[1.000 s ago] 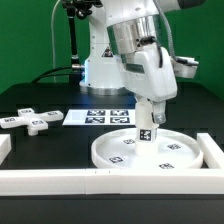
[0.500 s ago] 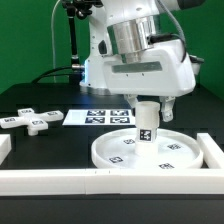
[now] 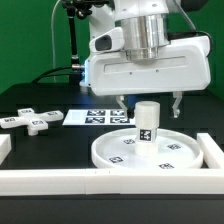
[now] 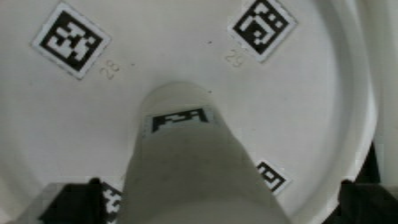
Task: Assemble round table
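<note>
The large rimmed disc [image 3: 150, 152] lies flat on the black table toward the exterior view's right. The short thick cylinder post [image 3: 147, 122] stands upright on its middle, a tag facing the camera. My gripper [image 3: 150, 106] is open above the post, one finger on each side of the post's top, not touching it. The wrist view looks down along the post [image 4: 187, 150] onto the disc [image 4: 169, 45], with the dark fingertips [image 4: 80, 200] at the lower corners. The cross-shaped piece [image 3: 30, 120] lies at the exterior view's left.
The marker board [image 3: 105, 118] lies behind the disc, near the robot base. A long white rail bar [image 3: 60, 180] runs along the front edge, and another [image 3: 212, 150] closes the exterior view's right side beside the disc.
The gripper has turned about its axis; its fingers still stand apart at the post's top. The post stays upright on the disc.
</note>
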`<state>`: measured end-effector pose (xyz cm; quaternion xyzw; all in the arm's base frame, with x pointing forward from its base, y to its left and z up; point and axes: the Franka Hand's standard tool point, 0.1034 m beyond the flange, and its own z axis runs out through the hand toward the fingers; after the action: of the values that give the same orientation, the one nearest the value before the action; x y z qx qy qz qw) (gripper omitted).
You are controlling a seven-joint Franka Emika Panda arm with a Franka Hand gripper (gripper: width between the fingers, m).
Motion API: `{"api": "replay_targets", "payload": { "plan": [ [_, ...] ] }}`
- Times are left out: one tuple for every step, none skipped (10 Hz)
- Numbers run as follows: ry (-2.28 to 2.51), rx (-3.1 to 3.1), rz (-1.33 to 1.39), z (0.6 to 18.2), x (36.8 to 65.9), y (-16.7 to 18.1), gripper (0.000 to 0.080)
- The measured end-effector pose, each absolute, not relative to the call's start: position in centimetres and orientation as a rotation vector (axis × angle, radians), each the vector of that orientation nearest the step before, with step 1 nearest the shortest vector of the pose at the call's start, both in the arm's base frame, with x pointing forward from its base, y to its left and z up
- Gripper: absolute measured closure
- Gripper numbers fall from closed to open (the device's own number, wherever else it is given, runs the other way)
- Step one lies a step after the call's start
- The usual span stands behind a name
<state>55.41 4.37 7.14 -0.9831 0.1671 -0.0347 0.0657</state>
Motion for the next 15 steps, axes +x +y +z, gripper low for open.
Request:
{"api": "replay_targets", "payload": {
  "plan": [
    [0.409, -2.982, -0.111, 7.13, 55.40, 4.37, 0.0150],
    [0.329, -2.994, -0.116, 7.12, 55.39, 4.36, 0.0150],
    [0.162, -3.017, -0.126, 7.13, 55.41, 4.32, 0.0150],
    [-0.075, -3.041, -0.139, 7.17, 55.44, 4.32, 0.0150],
    [-0.246, -3.046, -0.143, 7.18, 55.43, 4.41, 0.0150],
    [-0.384, -3.044, -0.136, 7.23, 55.38, 4.70, 0.0150],
    [-0.612, -3.026, -0.111, 7.28, 55.34, 4.98, 0.0150],
    [-0.735, -3.006, -0.093, 7.33, 55.33, 5.09, 0.0150],
    [-0.783, -2.998, -0.097, 7.29, 55.37, 4.90, 0.0150],
    [-0.910, -2.967, -0.099, 7.28, 55.38, 4.78, 0.0150],
    [-0.996, -2.941, -0.100, 7.28, 55.38, 4.75, 0.0150],
    [-1.070, -2.918, -0.101, 7.28, 55.38, 4.69, 0.0150],
    [-1.202, -2.872, -0.102, 7.27, 55.39, 4.62, 0.0150],
    [-1.350, -2.818, -0.098, 7.27, 55.39, 4.64, 0.0150],
    [-1.531, -2.743, -0.089, 7.23, 55.44, 4.68, 0.0150]
  ]
}}
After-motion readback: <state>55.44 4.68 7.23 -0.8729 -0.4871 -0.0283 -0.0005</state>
